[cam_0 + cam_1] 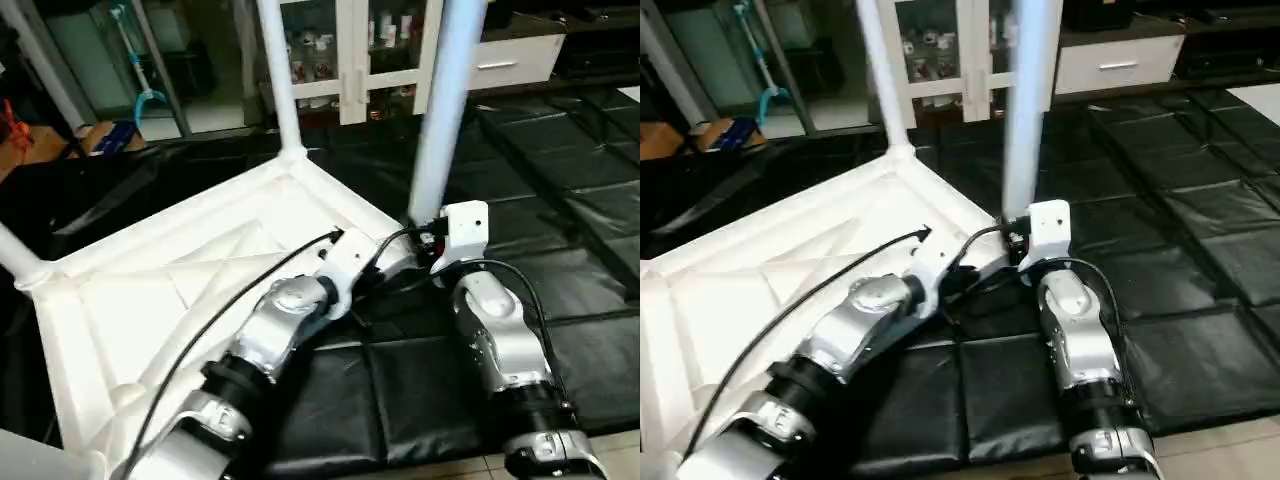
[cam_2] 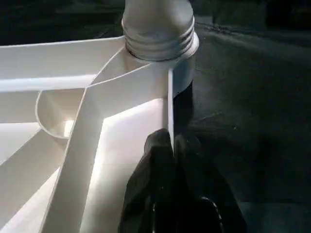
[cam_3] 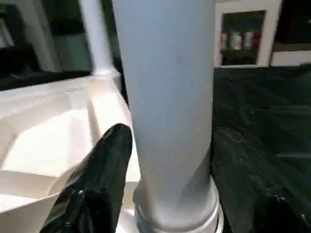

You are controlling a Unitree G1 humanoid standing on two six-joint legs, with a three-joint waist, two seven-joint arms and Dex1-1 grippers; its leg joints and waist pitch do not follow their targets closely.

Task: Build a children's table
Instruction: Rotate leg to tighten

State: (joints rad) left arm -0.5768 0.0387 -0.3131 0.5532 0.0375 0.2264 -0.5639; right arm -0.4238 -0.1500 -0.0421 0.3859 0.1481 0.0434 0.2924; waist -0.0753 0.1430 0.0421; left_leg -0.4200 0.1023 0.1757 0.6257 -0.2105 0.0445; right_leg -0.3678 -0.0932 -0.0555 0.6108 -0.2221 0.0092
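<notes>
The children's table lies upside down on black mats, its white tabletop [image 1: 200, 270] showing the ribbed underside. Four white legs stand in corner sockets: a near one [image 1: 440, 120], a far one [image 1: 280, 70], one at the left edge [image 1: 15, 255] and one at the bottom left. My left gripper [image 2: 171, 141] is shut on the tabletop's thin rim, just beside the near leg's threaded base [image 2: 158, 34]. My right gripper [image 3: 189, 194] is open around that near leg [image 3: 165, 97] low down. One black finger [image 3: 97, 179] lies close against the leg; the other [image 3: 272, 213] stands clear of it.
Black floor mats [image 1: 560, 200] spread to the right and front. A white glass-door cabinet [image 1: 350, 50] and a white drawer unit [image 1: 510, 60] stand behind. Blue items [image 1: 115, 135] lie at the back left. Bare floor [image 1: 620, 440] shows at the front right.
</notes>
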